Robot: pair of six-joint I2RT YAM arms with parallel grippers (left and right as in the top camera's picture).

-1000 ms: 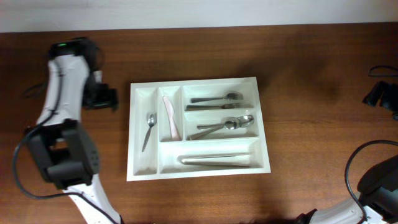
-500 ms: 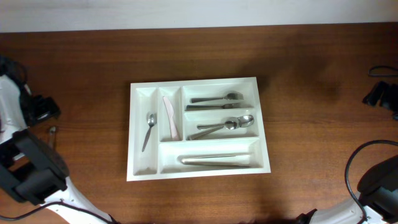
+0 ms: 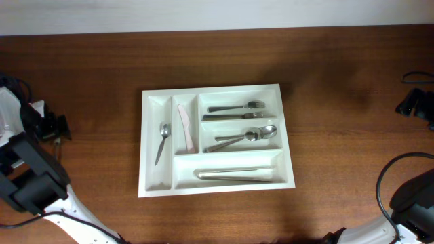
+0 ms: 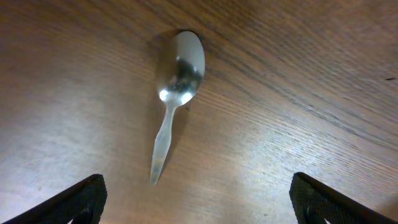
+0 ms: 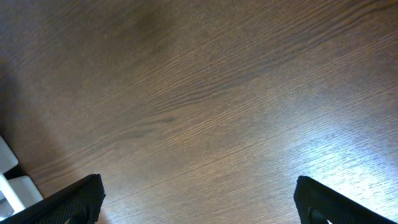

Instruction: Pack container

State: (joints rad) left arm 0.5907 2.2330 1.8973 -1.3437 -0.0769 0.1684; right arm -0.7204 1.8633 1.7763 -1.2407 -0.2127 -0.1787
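The white container (image 3: 215, 91) lies mid-table with five compartments. It holds a small spoon (image 3: 162, 141), a pale knife (image 3: 186, 127), forks (image 3: 235, 108), spoons (image 3: 243, 137) and long utensils (image 3: 236, 174). A loose metal spoon (image 4: 175, 93) lies on the bare wood at the table's far left, bowl away from my left gripper (image 4: 198, 200), which is open and empty just above it. In the overhead view that gripper (image 3: 55, 129) is at the left edge. My right gripper (image 5: 199, 202) is open and empty over bare wood at the right edge (image 3: 411, 102).
The dark wooden table (image 3: 339, 81) extends around the tray. A white wall edge runs along the back. A white corner (image 5: 9, 177) shows at the lower left of the right wrist view.
My left arm has swung from beside the tray's upper left out to the table's far left edge and now hovers over the loose spoon. The right arm has not moved.
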